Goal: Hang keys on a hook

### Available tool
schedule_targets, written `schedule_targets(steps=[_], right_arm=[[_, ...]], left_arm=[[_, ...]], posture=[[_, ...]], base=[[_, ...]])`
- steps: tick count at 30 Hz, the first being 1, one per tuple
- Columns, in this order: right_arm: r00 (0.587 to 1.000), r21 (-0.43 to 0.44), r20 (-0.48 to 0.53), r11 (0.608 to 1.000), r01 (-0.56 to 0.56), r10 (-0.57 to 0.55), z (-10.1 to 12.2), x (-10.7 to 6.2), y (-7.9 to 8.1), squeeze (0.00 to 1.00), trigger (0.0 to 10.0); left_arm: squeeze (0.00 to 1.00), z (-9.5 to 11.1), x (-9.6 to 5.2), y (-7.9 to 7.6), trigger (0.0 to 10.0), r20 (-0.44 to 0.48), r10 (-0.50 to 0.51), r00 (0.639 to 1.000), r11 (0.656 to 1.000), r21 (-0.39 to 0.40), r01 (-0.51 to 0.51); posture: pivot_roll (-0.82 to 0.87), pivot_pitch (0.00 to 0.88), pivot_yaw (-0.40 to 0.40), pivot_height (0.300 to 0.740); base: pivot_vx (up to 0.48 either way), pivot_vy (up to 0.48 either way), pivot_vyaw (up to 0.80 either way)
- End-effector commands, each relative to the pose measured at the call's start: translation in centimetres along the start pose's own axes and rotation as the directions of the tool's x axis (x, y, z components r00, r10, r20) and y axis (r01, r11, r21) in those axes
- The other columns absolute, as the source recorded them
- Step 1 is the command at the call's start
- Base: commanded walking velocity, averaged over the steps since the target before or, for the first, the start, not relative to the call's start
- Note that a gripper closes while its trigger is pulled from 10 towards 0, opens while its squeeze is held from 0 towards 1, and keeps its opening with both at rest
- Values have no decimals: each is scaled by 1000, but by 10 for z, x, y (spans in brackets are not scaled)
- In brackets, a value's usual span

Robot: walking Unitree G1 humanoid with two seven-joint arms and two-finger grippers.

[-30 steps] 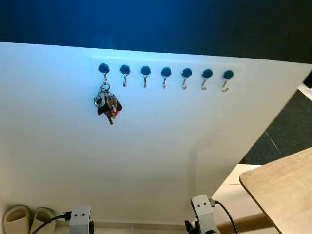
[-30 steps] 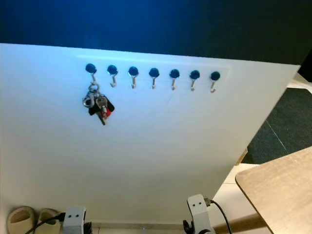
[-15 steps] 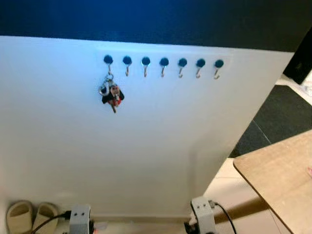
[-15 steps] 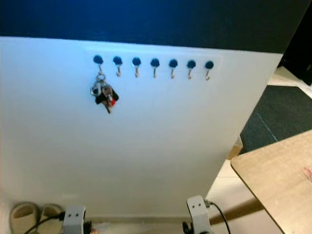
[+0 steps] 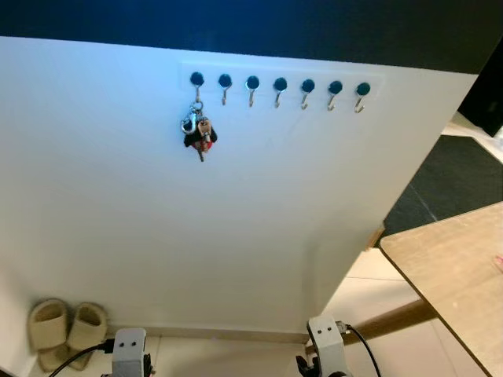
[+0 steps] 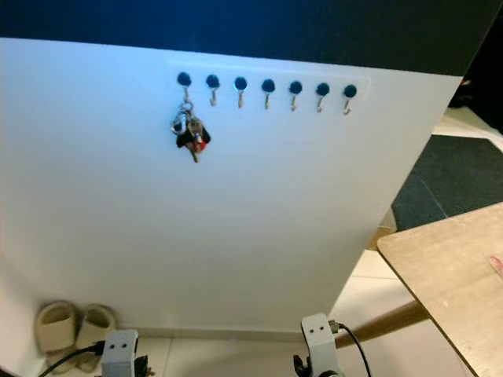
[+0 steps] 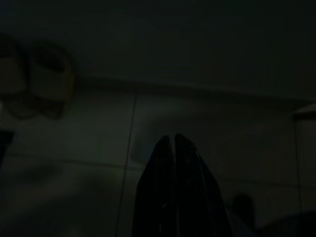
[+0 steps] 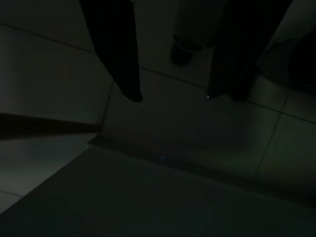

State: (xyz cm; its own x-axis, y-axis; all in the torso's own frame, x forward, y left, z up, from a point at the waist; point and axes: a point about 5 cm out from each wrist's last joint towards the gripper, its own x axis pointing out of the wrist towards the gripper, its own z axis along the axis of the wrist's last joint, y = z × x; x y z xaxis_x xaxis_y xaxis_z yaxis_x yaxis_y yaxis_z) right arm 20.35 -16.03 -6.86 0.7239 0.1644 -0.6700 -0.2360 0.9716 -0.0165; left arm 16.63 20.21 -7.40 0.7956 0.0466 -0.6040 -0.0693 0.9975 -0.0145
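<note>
White wall (image 5: pixel 236 220), keys (image 5: pixel 198 135) hung; left hand (image 7: pixel 173 140) clenched, right hand (image 8: pixel 170 96) released.

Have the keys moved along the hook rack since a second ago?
No. The keys hang from the leftmost hook of the rack, as before. The whole picture has shifted, so the camera moved, not the keys.

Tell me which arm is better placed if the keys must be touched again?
Left, probably: the keys hang on the leftmost hook, on the robot's left side. Both arms hang idle.
</note>
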Motion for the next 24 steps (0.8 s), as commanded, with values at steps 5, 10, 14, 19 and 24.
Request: schedule_targets(steps=[5, 10, 14, 19, 24], right_arm=[[1000, 11, -11, 1000, 6, -5, -3, -1, 0, 0, 10000], [1000, 11, -11, 1000, 6, -6, -3, -1, 1, 0, 10000], [1000, 9, -12, 1000, 5, -5, -3, -1, 0, 0, 10000], [1000, 7, -12, 1000, 5, -5, -3, -1, 0, 0, 10000], [1000, 6, -11, 1000, 7, -7, -3, -1, -1, 0, 10000]], left_arm=[[0, 0, 0, 1, 10000, -14, 4, 1000, 1000, 1, -4], [0, 1, 1, 2, 10000, -8, 13, 1000, 1000, 6, -13], [0, 2, 1, 2, 10000, -3, 12, 1000, 1000, 12, -11], [0, 2, 2, 1, 10000, 0, 12, 1000, 1000, 15, -12], [0, 3, 2, 1, 10000, -4, 15, 1000, 999, 29, -15]], posture=[[86, 44, -49, 740], [87, 43, -49, 740], [88, 40, -51, 740], [86, 37, -51, 740], [81, 33, -49, 740]], base=[[-264, 0, 0], [-104, 0, 0], [0, 0, 0], [0, 0, 0], [0, -77, 0]])
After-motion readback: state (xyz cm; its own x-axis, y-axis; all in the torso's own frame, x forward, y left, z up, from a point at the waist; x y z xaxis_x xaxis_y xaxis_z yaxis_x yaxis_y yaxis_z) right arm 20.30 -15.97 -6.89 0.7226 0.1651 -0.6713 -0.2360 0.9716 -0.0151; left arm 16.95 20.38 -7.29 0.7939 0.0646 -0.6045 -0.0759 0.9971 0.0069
